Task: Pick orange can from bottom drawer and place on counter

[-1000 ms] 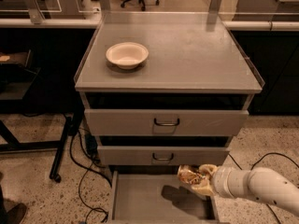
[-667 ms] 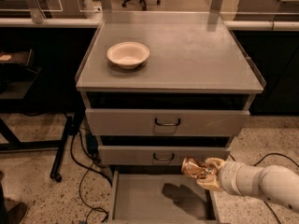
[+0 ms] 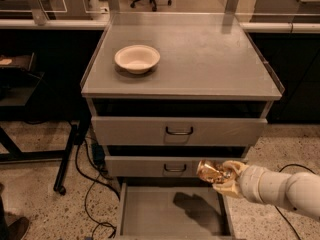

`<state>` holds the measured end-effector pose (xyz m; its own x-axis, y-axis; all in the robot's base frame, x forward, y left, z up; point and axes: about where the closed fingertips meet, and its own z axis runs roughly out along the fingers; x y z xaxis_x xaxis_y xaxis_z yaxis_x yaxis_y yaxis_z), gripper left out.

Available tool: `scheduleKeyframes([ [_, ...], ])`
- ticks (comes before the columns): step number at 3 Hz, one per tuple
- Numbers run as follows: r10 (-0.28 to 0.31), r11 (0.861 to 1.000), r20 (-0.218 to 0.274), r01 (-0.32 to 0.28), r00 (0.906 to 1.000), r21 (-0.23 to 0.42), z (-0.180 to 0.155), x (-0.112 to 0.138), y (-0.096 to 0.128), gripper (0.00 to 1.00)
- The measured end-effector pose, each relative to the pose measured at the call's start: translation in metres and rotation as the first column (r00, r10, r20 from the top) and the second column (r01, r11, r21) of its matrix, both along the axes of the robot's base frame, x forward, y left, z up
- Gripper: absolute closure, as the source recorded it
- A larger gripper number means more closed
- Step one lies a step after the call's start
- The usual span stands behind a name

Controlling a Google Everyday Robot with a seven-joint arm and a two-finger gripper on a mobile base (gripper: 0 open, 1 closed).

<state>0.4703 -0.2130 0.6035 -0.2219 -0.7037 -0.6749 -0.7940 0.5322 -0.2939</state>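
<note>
The end effector (image 3: 219, 177) was pinching the orange can (image 3: 209, 170) between its two fingers. The can hung in the air above the right part of the open bottom drawer (image 3: 150, 211), very close to the front of the middle drawer (image 3: 142, 166) and just right of its handle (image 3: 175, 169). The counter (image 3: 215, 59) was well above it.

The can looked shiny and wrinkled, so I judged that the grip could slip during a fast rise. A straight lift could also knock the can on the drawer fronts or on the near rim of the counter. On the counter, the cream bowl (image 3: 137, 58) stood at the left, so a placement too far left could push it.
</note>
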Motion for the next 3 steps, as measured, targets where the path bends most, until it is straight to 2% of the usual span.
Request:
scheduleKeyframes([
  [1, -0.031, 0.999, 0.120, 0.033, 0.9923, -0.011, 0.084, 0.016, -0.007, 1.00],
  [2, -0.031, 0.999, 0.120, 0.033, 0.9922, -0.011, 0.084, 0.016, -0.007, 1.00],
  [3, -0.041, 0.999, 0.152, 0.040, 0.9876, 0.014, 0.111, 0.031, -0.009, 1.00],
])
